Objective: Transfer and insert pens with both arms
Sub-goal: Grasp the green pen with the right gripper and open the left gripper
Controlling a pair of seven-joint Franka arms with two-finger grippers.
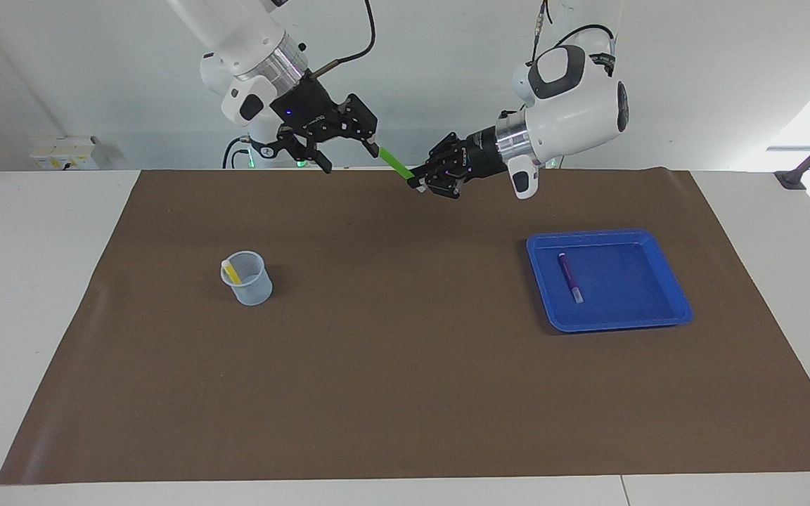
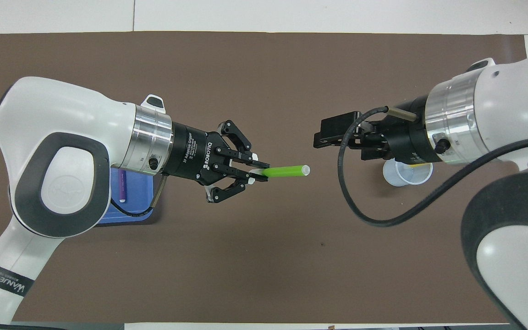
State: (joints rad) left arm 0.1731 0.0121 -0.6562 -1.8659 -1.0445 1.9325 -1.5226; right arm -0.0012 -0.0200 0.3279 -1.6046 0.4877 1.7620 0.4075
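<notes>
My left gripper (image 1: 419, 183) (image 2: 257, 170) is shut on the whitish end of the green pen (image 1: 394, 163) (image 2: 284, 172), held up over the middle of the mat with its free end pointing at my right gripper. The right gripper (image 1: 351, 159) (image 2: 323, 137) is open in the air, its fingers still a little short of the pen's tip. The yellow pen (image 1: 230, 270) leans in a clear cup (image 1: 247, 277) (image 2: 404, 174), partly covered from overhead. The purple pen (image 1: 569, 277) (image 2: 122, 185) lies in the blue tray (image 1: 609, 234) (image 2: 135, 201).
A brown mat (image 1: 405, 365) covers most of the white table. The cup stands toward the right arm's end, the tray toward the left arm's end. A black mount (image 1: 792, 179) sits at the table's corner by the left arm.
</notes>
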